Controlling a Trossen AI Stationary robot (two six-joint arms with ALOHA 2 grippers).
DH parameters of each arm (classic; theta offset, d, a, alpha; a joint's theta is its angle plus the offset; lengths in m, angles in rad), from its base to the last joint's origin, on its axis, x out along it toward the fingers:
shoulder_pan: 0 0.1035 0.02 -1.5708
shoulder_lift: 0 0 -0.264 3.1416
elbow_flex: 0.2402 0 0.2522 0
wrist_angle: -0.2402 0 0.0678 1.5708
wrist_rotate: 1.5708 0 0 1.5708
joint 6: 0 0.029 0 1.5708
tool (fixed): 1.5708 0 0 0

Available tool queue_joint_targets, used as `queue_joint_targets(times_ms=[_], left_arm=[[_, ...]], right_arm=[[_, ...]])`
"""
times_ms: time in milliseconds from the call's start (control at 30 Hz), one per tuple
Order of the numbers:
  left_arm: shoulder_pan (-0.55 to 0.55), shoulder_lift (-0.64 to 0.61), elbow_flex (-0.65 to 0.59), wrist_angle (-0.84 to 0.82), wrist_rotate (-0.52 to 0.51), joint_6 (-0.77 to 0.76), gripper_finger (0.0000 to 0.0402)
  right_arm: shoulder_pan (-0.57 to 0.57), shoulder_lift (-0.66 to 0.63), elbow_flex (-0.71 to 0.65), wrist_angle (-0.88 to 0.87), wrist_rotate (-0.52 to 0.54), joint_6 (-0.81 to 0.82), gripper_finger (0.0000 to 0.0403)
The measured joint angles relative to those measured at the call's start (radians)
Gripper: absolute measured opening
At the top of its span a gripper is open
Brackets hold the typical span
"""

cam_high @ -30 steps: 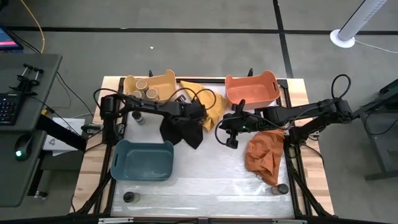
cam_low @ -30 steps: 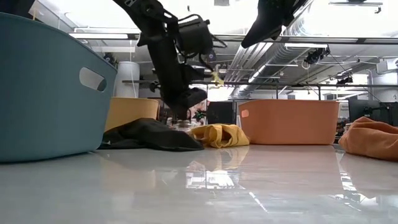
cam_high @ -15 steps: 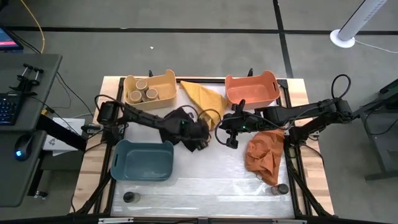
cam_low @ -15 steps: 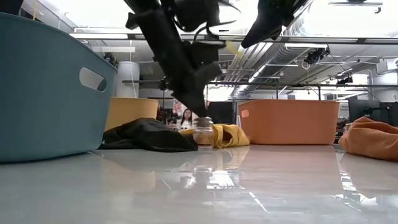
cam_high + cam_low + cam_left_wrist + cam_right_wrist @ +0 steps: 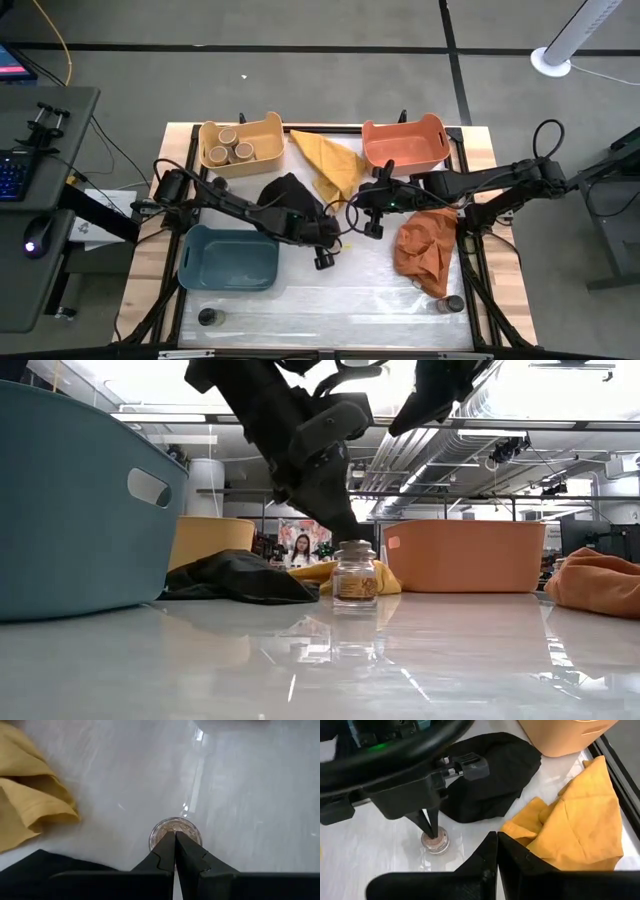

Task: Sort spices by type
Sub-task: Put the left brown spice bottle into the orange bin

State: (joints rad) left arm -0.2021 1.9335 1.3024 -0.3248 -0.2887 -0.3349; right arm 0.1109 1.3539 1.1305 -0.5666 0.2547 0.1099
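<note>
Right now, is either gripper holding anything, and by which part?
Nothing is clearly held: the left gripper has its shut fingers meeting atop the small jar at its lid; the right gripper is shut and empty.

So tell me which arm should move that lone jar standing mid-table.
Left. Its end effector sits directly over the jar, fingertips shut and touching the lid. The right end effector hangs shut farther off, beside the yellow cloth, not over the jar.
</note>
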Motion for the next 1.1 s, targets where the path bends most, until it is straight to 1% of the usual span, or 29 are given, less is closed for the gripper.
queue_joint_targets(times_ms=[133,267,400,467,533,600,667,700,800,900,967,1100], left_arm=[[0.001,0.0,0.027,-0.083,-0.005,0.023,0.0001],[-0.001,-0.003,0.036,-0.162,-0.012,0.023,0.0013],[-0.016,-0.038,0.033,-0.271,-0.015,-0.001,0.0026],[-0.027,-0.063,0.032,-0.274,-0.021,0.0,0.0028],[-0.038,-0.096,0.032,-0.241,-0.058,0.018,0.0026],[-0.042,-0.121,0.027,-0.156,-0.083,0.054,0.0023],[-0.039,-0.126,-0.003,-0.045,-0.073,0.089,0.0018],[-0.034,-0.123,-0.016,-0.027,-0.059,0.104,0.0015],[-0.019,-0.12,-0.03,-0.08,-0.061,0.086,0.0004],[-0.02,-0.156,-0.03,-0.188,-0.116,0.06,0.0001],[-0.038,-0.185,-0.04,-0.21,-0.143,0.053,0.0001],[-0.055,-0.205,-0.128,-0.239,-0.116,-0.035,0.0]], right_arm=[[0.001,-0.036,0.0,-0.035,0.0,0.002,0.0],[0.001,-0.056,0.0,-0.082,-0.002,0.05,0.0],[0.003,-0.026,0.0,-0.063,-0.087,0.066,0.0],[0.003,0.001,0.0,-0.056,-0.132,0.05,0.0],[0.003,0.022,0.0,-0.051,-0.141,0.04,0.0],[0.003,0.035,0.0,-0.05,-0.14,0.031,0.0],[0.003,0.042,0.0,-0.05,-0.139,0.029,0.0],[0.003,0.041,0.0,-0.05,-0.139,0.029,0.0],[0.01,0.017,0.0,-0.055,-0.137,0.05,0.0],[0.029,-0.011,0.0,-0.058,-0.136,0.055,0.0],[0.04,-0.023,0.0,-0.058,-0.136,0.056,0.0],[0.061,-0.026,0.0,-0.071,-0.113,0.056,0.0]])
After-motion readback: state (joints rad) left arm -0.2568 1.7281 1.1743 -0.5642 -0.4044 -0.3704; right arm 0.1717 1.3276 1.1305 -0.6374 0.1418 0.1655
